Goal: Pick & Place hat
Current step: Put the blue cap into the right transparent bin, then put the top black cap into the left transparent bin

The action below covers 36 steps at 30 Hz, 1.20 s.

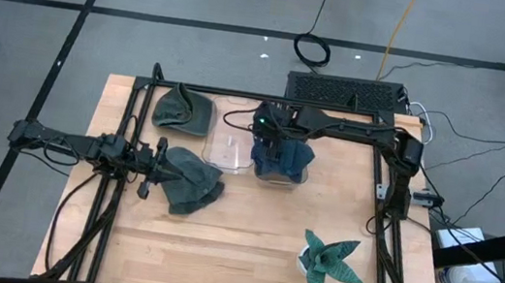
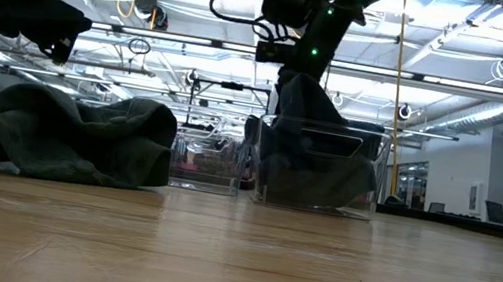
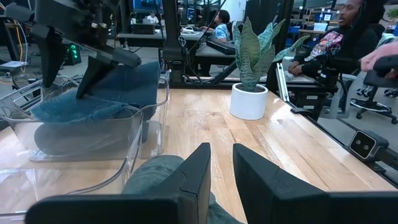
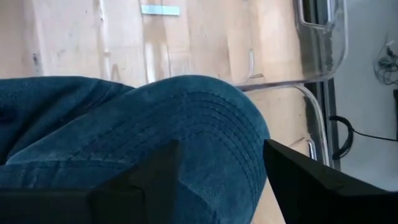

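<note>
1. The blue hat (image 1: 283,161) is sitting in a clear bin (image 1: 279,177) near the middle of the table's far half, under the right gripper (image 1: 269,144), its soft denim-like crown slumping over the bin's rim in the low view.

2. The hat is looking light, floppy and unbreakable; judging by the stitched brim (image 4: 205,118) in the right wrist view, that stiffer curved edge is probably offering the firmest hold, while the crown is likely to fold and slip.

3. The right gripper's fingers (image 4: 298,180) are standing apart, flanking the brim without visibly pressing it; whether they are touching the cloth is hard to tell.

4. A second clear bin (image 1: 230,150) is standing just beside the first, toward the left edge, and appears to be holding nothing.

5. A green hat (image 1: 191,180) is lying crumpled near the table's left edge, with the left gripper (image 1: 161,162) held in the air above it; the fingers (image 3: 198,171) are nearly together, and they are not pinching the cloth.

6. Another green hat (image 1: 184,110) is resting at the far left corner; a potted plant (image 1: 327,261) is standing toward the near right.

7. The blue hat's underside and the bin floor are being hidden by cloth and arm; people are sitting beyond the table, partly cut off.
</note>
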### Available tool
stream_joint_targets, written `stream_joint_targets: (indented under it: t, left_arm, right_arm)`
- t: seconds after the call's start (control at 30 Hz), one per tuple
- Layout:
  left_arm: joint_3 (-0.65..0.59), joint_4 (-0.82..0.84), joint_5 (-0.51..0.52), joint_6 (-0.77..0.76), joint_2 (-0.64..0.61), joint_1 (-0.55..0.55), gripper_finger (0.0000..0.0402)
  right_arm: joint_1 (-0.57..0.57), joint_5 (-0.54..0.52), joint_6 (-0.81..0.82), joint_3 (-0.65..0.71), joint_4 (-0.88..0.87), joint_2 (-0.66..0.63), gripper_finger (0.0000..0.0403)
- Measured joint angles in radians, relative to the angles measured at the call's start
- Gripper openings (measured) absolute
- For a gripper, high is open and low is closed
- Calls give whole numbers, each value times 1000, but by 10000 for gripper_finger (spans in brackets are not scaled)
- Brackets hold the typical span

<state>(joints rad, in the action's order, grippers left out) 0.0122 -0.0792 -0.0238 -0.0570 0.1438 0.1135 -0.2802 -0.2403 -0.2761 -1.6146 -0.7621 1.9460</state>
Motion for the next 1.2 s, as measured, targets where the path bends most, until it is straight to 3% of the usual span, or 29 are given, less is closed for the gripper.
stream_joint_targets:
  t: [0.47, 0.97, 1.2]
  left_arm:
    - [0, 0, 0, 0, 0, 0, 77]
    - [0, 0, 0, 0, 0, 0, 77]
    - [0, 0, 0, 0, 0, 0, 77]
  right_arm:
    - [11, 24, -6, 3, 10, -7, 221]
    - [114, -155, -125, 9, 6, -159, 222]
    - [148, -151, -198, 7, 17, -234, 222]
